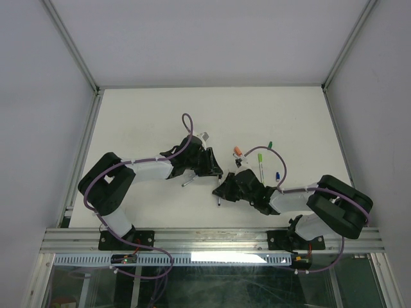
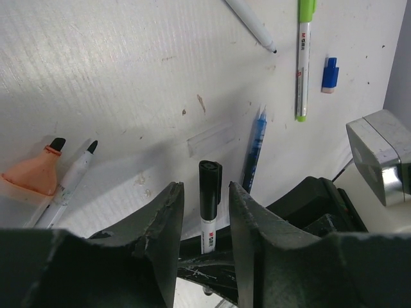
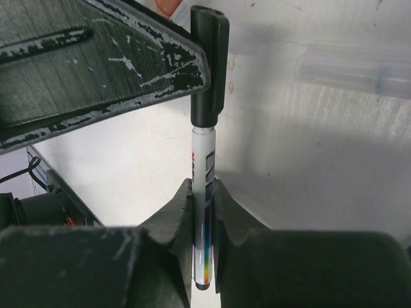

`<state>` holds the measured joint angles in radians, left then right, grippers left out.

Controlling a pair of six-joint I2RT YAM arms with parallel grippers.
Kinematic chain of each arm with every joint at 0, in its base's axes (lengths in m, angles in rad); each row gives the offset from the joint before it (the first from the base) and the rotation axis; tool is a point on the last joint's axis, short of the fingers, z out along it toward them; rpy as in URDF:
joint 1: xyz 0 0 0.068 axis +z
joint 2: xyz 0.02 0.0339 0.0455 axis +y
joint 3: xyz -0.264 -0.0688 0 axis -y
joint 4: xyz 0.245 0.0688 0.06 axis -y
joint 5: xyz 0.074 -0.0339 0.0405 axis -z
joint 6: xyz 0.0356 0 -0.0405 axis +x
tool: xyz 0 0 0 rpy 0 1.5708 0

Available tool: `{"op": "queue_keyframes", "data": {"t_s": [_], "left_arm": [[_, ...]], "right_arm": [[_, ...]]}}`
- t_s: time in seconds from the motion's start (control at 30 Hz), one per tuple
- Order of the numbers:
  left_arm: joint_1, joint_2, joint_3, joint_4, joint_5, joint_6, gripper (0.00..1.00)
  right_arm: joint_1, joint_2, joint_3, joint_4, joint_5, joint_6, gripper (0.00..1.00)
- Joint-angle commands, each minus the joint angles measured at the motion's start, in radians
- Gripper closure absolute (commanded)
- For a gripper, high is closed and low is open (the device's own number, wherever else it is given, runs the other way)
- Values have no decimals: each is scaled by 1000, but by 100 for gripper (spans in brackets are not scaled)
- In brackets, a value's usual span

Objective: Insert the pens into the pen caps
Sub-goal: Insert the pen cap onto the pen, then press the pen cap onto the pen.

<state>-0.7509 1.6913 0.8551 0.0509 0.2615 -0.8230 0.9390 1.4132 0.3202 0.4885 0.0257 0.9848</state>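
Right gripper (image 3: 203, 192) nearest the lens: jaws clenched on the white barrel of a pen (image 3: 203, 151), which looks lifted off the table (image 1: 141, 115). Black cap (image 3: 209, 64) sits over its tip, apparently seated.

Left gripper (image 2: 205, 192) straddles that cap with jaws parted and a gap on each side, grasping nothing. The two grippers meet near mid-table.

Loose on the table: blue pen (image 2: 254, 151) at one o'clock of the held pen. Green-capped pen (image 2: 300, 64) and blue cap (image 2: 330, 74) lie further out, one to two o'clock. Orange cap (image 2: 29, 176) at nine.

Judgement: capping of this pen looks done. Next, left arm should close on the cap again and right should lay the pen down. Then blue pen to blue cap.
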Motion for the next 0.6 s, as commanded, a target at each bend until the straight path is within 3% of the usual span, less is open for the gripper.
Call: {"op": "queue_keyframes", "data": {"t_s": [0.0, 0.37, 0.57], "left_arm": [[4, -49, 5, 28, -25, -2, 63], [3, -41, 15, 29, -27, -9, 57], [4, -39, 26, 31, -22, -7, 64]], "right_arm": [[-5, -13, 2, 73, 8, -14, 100], [-4, -11, -20, 210, -81, -51, 100], [-4, 0, -15, 220, -93, -51, 100]]}}
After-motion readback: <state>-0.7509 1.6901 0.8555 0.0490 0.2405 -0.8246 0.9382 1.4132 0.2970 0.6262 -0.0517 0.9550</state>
